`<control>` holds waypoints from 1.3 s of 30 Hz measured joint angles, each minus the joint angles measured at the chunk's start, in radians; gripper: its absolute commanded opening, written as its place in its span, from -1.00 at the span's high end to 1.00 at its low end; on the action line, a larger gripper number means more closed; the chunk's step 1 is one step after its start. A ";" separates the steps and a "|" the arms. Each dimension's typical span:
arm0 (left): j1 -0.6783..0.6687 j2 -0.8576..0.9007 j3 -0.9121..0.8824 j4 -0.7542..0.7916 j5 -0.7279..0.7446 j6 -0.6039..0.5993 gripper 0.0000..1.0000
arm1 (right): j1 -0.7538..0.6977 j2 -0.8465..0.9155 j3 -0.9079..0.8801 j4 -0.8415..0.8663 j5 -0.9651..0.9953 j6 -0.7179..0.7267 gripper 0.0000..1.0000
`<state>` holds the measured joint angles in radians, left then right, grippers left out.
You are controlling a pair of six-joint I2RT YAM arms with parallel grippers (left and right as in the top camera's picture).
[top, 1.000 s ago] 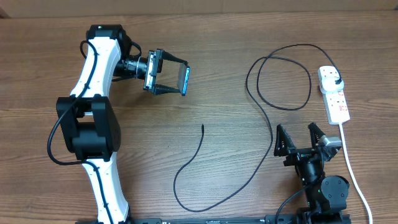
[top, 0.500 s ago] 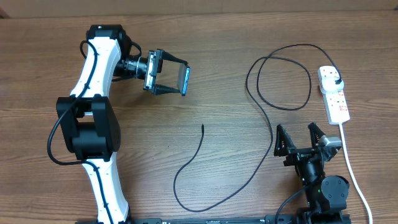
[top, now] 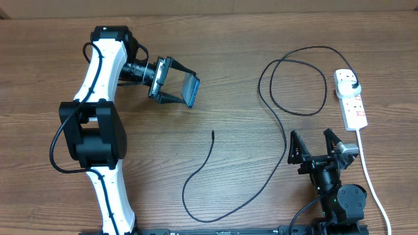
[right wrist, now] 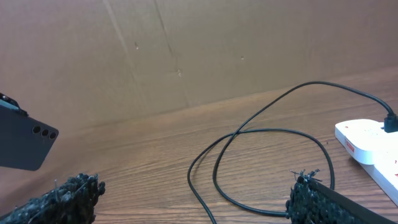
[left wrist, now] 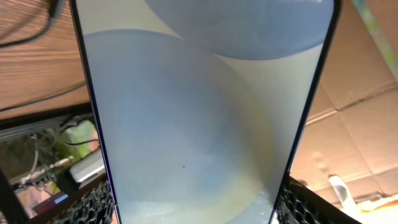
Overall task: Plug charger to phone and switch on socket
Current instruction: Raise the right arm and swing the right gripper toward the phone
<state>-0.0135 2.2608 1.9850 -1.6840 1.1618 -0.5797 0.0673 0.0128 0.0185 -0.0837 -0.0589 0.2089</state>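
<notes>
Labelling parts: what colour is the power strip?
White power strip, red markings; best overhead.

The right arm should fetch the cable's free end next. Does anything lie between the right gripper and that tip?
Only the charger itself. A stretch of its cable lies just beside the open right gripper, between it and the connector tip. No other object shows on that path.

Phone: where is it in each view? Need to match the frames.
Overhead: phone sits upper left of centre.
Left wrist: phone fills the frame, lit screen facing the camera.
Right wrist: phone at the far left edge, dark back showing.
Shared landmark: charger loop, overhead and right wrist.
</notes>
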 measured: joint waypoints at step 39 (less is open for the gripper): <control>0.000 0.000 0.000 0.095 -0.097 0.007 0.92 | 0.000 0.000 0.000 0.151 -0.083 0.000 -1.00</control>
<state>-0.0135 2.2608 1.9850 -1.5894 1.0645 -0.5728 0.0673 0.0128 0.0185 0.0677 -0.1421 0.2092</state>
